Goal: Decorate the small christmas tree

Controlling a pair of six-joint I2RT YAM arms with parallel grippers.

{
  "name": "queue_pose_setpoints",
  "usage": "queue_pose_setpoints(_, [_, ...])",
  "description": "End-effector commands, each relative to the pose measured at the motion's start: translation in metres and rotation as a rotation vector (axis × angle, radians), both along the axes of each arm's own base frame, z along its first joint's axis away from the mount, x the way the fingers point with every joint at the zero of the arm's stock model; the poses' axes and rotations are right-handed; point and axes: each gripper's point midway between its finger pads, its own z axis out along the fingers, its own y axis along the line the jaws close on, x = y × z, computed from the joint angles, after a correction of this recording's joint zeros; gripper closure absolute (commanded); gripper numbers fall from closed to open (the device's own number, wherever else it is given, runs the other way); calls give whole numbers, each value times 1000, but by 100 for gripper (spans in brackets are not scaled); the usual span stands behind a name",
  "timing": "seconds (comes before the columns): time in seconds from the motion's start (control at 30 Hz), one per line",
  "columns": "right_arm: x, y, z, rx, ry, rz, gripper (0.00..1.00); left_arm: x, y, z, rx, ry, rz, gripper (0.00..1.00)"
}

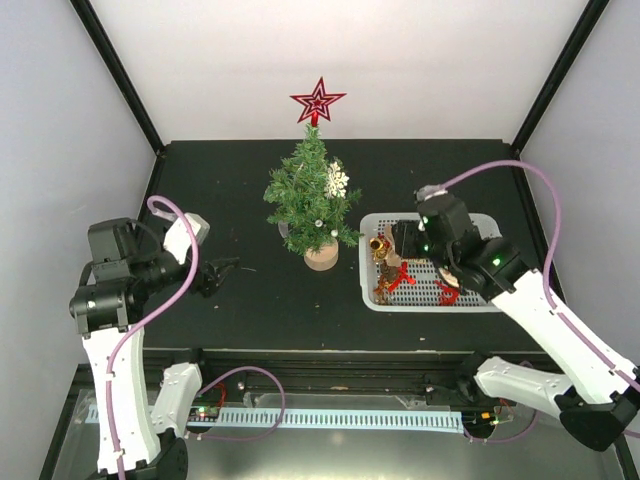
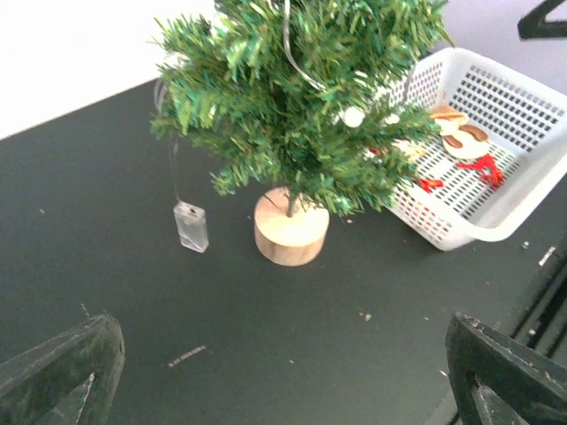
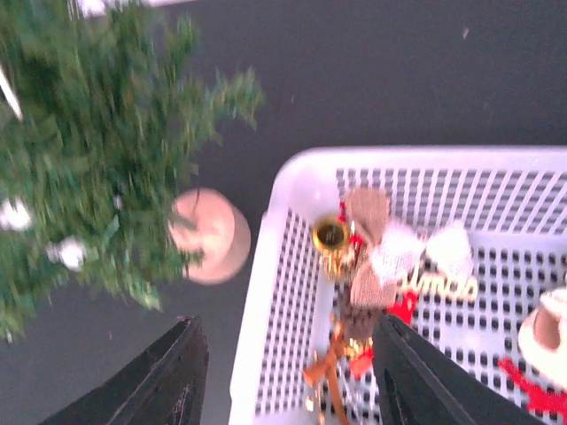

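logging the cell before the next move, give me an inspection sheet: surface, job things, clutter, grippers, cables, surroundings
surface: black table, a few pale specks.
job's things: small christmas tree upright on wooden base, red star on top, snowflake on a branch; white basket to its right holds ornaments including a gold bell.
clutter: small clear box beside the base, on a thin wire from the tree.
grippers: left gripper open, empty, facing the tree; right gripper open, empty, over the basket's left edge.
cables: purple cable along each arm; red wires at the near rail.
surroundings: white walls, black frame posts.
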Motion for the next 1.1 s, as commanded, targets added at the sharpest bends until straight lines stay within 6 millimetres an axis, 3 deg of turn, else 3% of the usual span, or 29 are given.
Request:
queue_pose_setpoints(0.0, [-30,13,-20,-5,46,72,48,-25,-10,-7,-10,56,-65,1])
queue_pose_setpoints(0.13, [-42,48,-26,-26,44,180,48,-27,-15,-5,-45,44,-77,1])
queue_pose_setpoints(0.3, [-31,64,-48,-18,46,149,48,-33,-20,5,-95,4,-77,1])
queue_pose_setpoints(0.4, [-19,55,-56,-4,12,52,48,-32,-20,7,-126,-6,-52,1])
queue_pose_setpoints(0.6, [4,46,-51,129,-67,-20,47,-32,-27,12,-223,-9,-74,1])
queue_pose_setpoints(0.77, [17,69,-81,73,14,38,49,-32,-27,8,-254,-14,-66,1])
queue_pose_setpoints(0.87, [29,71,-89,66,-11,14,50,-36,-28,9,-287,-31,-72,1])
queue_pose_setpoints(1.07, [55,66,-66,110,-72,-26,51,-42,-30,10,-327,-64,-85,1])
